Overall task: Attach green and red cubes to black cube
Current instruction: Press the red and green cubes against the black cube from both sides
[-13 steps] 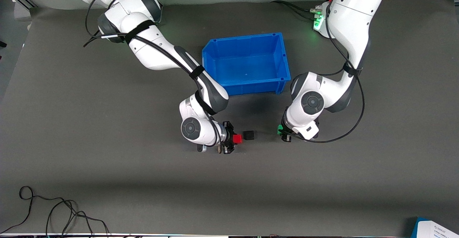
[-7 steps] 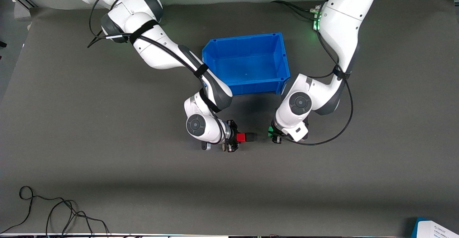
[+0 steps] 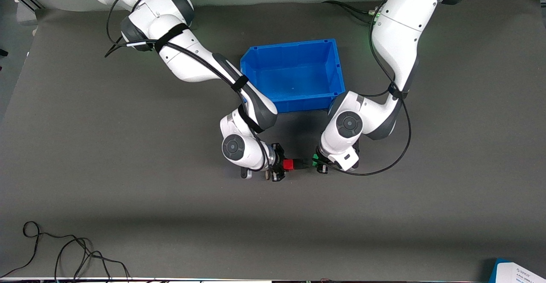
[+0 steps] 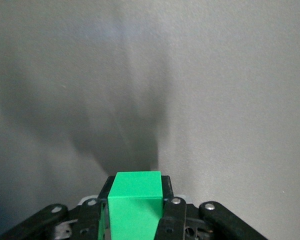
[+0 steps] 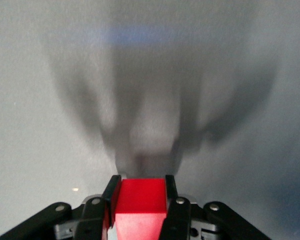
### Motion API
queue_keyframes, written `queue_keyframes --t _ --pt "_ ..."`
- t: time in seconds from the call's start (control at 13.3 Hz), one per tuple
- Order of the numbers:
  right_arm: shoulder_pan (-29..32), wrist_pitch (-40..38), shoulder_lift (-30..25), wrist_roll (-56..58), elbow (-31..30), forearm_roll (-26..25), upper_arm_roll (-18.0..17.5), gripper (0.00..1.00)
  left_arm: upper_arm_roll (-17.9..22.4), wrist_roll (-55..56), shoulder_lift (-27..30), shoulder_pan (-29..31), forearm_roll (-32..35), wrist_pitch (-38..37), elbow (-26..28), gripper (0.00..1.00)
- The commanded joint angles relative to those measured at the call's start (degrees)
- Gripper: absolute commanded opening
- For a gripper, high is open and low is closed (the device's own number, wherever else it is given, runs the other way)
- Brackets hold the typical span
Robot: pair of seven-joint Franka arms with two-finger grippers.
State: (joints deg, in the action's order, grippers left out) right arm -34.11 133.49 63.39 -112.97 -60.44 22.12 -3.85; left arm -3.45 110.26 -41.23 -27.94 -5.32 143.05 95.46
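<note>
While we press 2 cubes inward, blue bin (image 3: 294, 75) sits empty, farther from camera. Right gripper (image 3: 281, 166) pinches red cube (image 3: 288, 164), touching black cube (image 3: 300, 163). Left gripper (image 3: 318, 163) pinches green cube (image 3: 315, 158) at black cube's other face. Next, we judge: squeeze until all 3 lock.

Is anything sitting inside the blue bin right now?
No: in the front view the blue bin shows only its bare floor, while the red cube and green cube are held in the pincers nearer the front camera.
</note>
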Motion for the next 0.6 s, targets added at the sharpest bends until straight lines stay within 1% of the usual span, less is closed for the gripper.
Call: queue_keyframes --t 0.0,0.15,0.53 --pt "-0.43 1.60 1.38 -1.64 2.26 0.55 -0.63 0.26 0.73 1.80 -2.19 -1.68 0.40 0.13 -3.08 0.00" --pt "-0.43 1.60 2.17 -1.37 3.22 0.55 -0.72 0.27 0.81 1.80 -2.28 -1.94 0.40 0.13 -3.17 0.00" --pt "-0.52 1.60 2.53 -1.37 3.40 0.55 -0.72 0.26 0.90 1.71 -2.37 -1.86 0.40 0.13 -3.44 0.00"
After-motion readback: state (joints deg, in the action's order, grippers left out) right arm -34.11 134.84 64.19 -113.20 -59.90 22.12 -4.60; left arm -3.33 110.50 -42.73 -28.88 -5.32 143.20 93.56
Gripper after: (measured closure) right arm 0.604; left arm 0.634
